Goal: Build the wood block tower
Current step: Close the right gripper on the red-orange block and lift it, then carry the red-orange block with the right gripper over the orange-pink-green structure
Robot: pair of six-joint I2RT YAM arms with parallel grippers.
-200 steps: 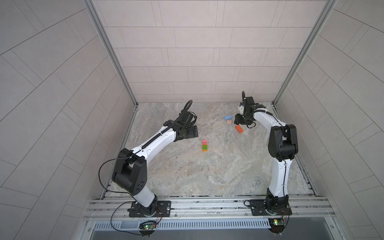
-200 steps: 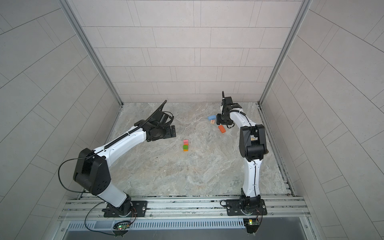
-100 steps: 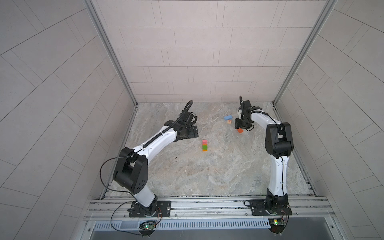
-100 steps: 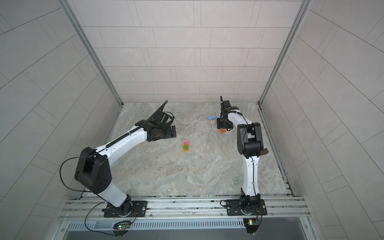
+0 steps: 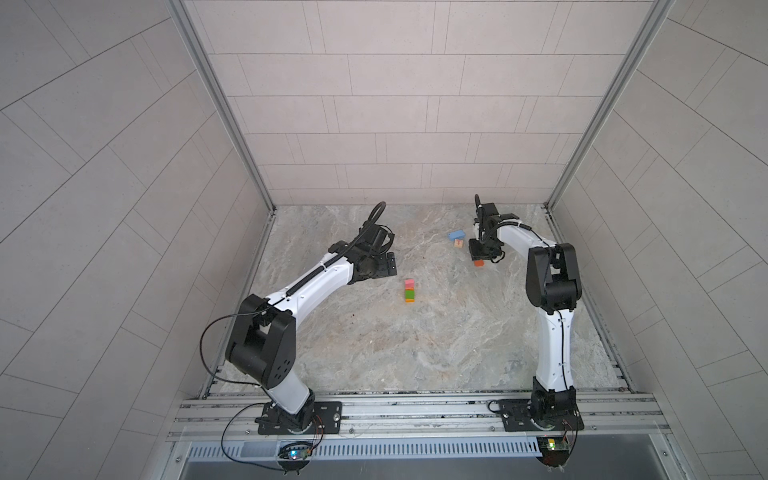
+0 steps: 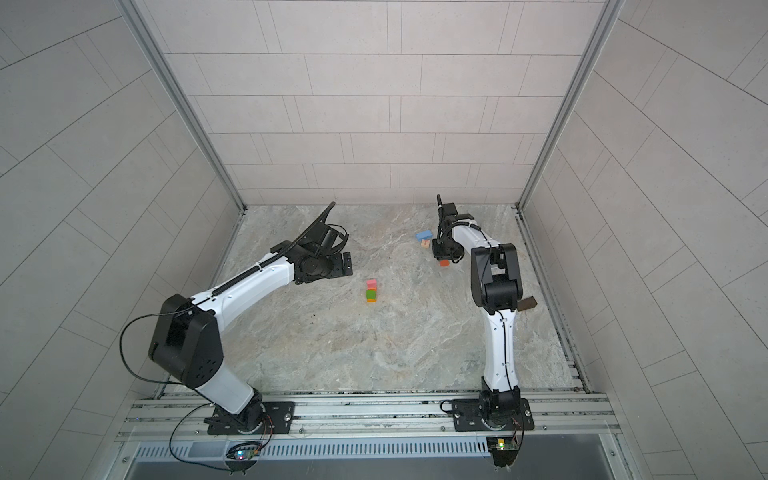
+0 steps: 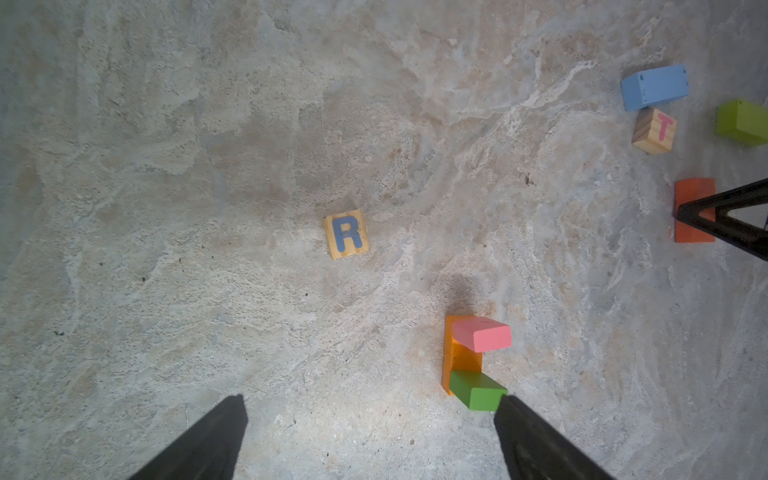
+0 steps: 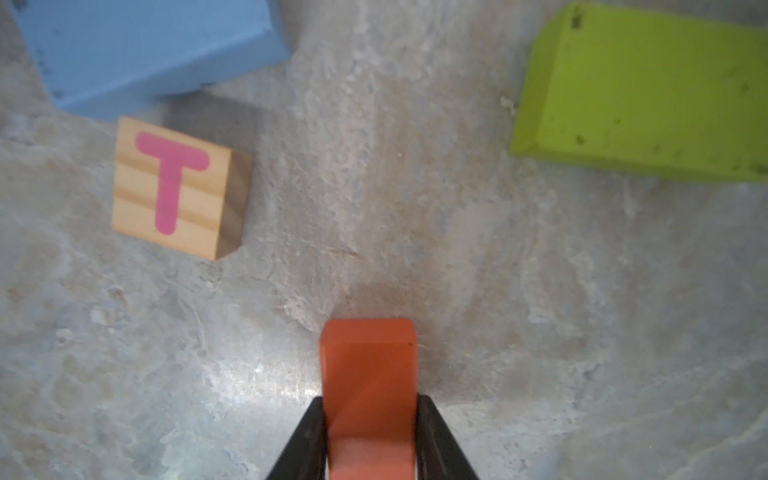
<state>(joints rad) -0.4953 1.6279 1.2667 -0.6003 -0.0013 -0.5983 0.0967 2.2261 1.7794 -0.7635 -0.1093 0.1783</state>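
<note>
The right hand (image 8: 369,402), jaws drawn in against both sides of a red-orange block (image 8: 368,357), gripped the piece near the far right corner of the marbled worktop (image 5: 415,353); whether the block was clear of the surface could not be told. Close by lay three loose wood blocks: a lime block (image 8: 644,95), a blue block (image 8: 145,54) and, hard against the blue one, a tan cube marked T (image 8: 174,187). Near the middle of the worktop the tower (image 5: 410,291) stood only two layers high, with an orange brick (image 7: 455,357) flat at the base and a pink block (image 7: 482,334) and a green block (image 7: 478,390) side by side on top. The left hand (image 7: 370,399), jaws spread wide and empty, hovered over the worktop on the tower's left-edge side. A tan cube marked R (image 7: 346,235) lay alone near the tower, seen only from the left wrist. A dark brown block (image 6: 527,303) sat toward the right edge, beside the right arm's elbow. By the look of it the build was in its early stage. The base and first pair were set, while the gripped block and five loose pieces were not yet stacked. The likely next step was carrying the red-orange block across to the tower.
</note>
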